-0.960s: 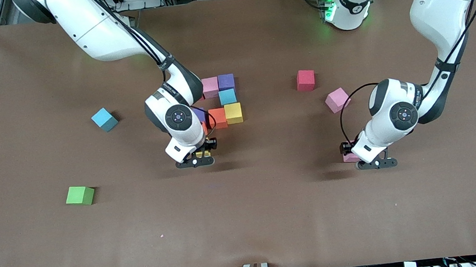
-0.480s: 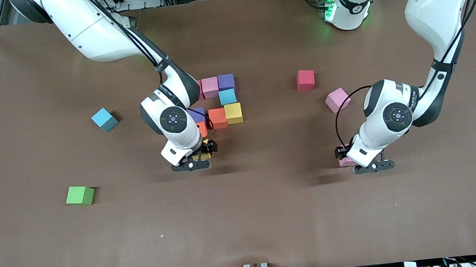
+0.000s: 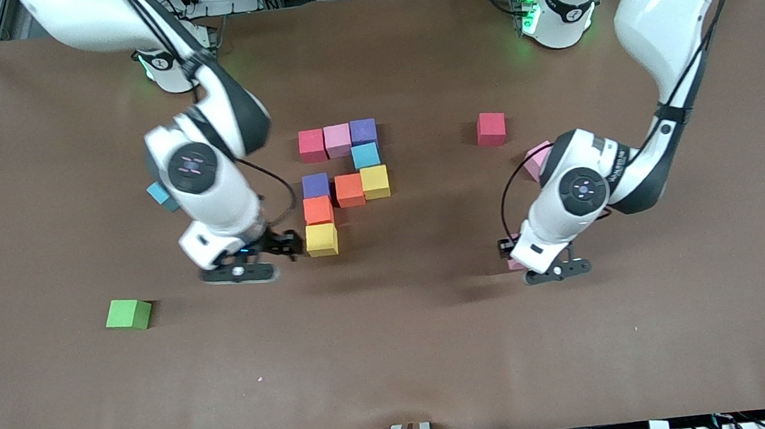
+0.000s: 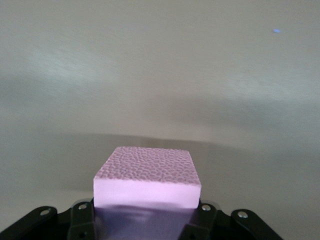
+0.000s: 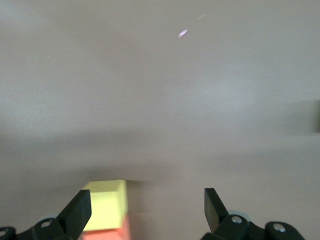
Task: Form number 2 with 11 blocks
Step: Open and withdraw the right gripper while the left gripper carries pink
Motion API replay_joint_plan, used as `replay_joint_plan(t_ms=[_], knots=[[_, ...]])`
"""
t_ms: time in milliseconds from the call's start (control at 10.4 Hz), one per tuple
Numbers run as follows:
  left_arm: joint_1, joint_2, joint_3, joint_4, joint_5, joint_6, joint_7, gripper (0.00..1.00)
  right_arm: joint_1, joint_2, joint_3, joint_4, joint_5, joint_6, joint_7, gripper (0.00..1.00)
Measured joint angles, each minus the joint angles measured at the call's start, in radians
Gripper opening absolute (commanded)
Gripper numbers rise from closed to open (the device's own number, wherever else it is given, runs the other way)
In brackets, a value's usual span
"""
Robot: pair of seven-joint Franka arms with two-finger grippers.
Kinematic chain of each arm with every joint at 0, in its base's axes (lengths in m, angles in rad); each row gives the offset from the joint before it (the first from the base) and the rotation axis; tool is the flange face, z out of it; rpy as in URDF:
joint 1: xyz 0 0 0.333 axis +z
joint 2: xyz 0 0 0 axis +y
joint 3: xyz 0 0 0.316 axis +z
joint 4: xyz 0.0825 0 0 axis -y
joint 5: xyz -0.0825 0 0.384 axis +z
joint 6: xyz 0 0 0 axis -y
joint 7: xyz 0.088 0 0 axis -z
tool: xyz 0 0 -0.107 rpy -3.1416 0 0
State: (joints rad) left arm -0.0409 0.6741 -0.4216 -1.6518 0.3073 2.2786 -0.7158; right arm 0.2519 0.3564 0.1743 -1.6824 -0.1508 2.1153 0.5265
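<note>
The partly built number 2 is a cluster of touching blocks: red, pink and purple in a row, then light blue, yellow, orange, purple, orange and a yellow block nearest the front camera. My right gripper is open just beside that yellow block, toward the right arm's end. My left gripper is shut on a pink block over bare table toward the left arm's end.
A loose red block and a pink block, half hidden by the left arm, lie toward the left arm's end. A blue cube, partly covered by the right arm, and a green cube lie toward the right arm's end.
My right gripper opened, let go of the yellow block at the cluster's near end and drew away toward the right arm's end. The left gripper carried its pink block toward the cluster.
</note>
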Motion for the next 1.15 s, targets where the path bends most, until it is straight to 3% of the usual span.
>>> replay_joint_plan(t_ms=[288,576,864,1152], knots=[[-0.077,0.035,0.001,0.042,0.0,-0.001,-0.178,0.32,-0.145,-0.155,-0.004,-0.026,0.049,-0.142,-0.279,1.0],[-0.191,0.095,0.002,0.11,0.0,-0.002,-0.443,0.32,-0.267,-0.257,-0.008,-0.018,0.058,-0.26,-0.397,1.0],[-0.27,0.108,0.002,0.146,-0.012,-0.002,-0.735,0.31,-0.341,-0.287,-0.014,0.084,0.067,-0.397,-0.435,1.0],[-0.304,0.108,0.001,0.171,-0.076,-0.002,-1.054,0.31,-0.368,-0.294,-0.091,0.213,0.143,-0.561,-0.505,1.0]])
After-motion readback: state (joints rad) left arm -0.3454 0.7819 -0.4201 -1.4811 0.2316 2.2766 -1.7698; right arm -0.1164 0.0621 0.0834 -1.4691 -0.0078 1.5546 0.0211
